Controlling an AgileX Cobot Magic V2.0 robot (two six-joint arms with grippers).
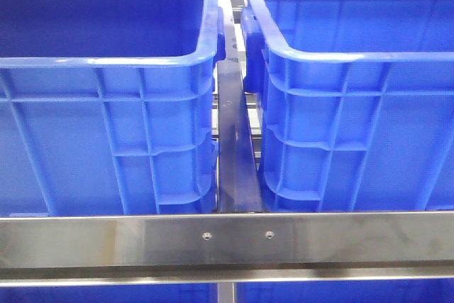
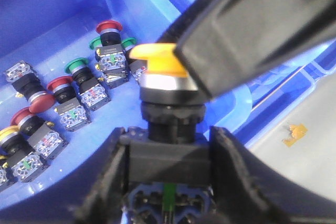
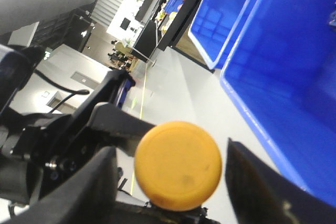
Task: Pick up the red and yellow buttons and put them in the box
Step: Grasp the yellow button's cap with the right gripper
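- At the left of the front view stands a blue bin [image 1: 106, 104], with a second blue bin [image 1: 355, 97] at the right; a dark gap with a metal strip [image 1: 234, 154] runs between them, and a steel rail [image 1: 227, 240] crosses in front of both
- Neither arm shows in the front view
- Left gripper [image 2: 170, 145] is clenched on a yellow button [image 2: 163, 69]: its black fingers [image 2: 105, 182] press the button's black body from both sides, the yellow cap and silver collar standing clear of them
- A black arm part [image 2: 262, 30], out of focus, lies against that yellow cap
- Beyond the left gripper, on the blue bin floor [image 2: 52, 30], lie loose buttons: red-capped ones [image 2: 107, 26], green-capped ones [image 2: 77, 65] and one yellow-capped [image 2: 10, 135] at the edge of the picture
- Right gripper [image 3: 173, 182] is open around the yellow button [image 3: 178, 163] that the left one holds, its round cap facing the camera, a dark finger [image 3: 89, 187] on either side; the button sits squarely between the fingers
- Behind it are a blue bin wall [image 3: 283, 77], grey floor [image 3: 173, 87] and black arm hardware [image 3: 63, 129]
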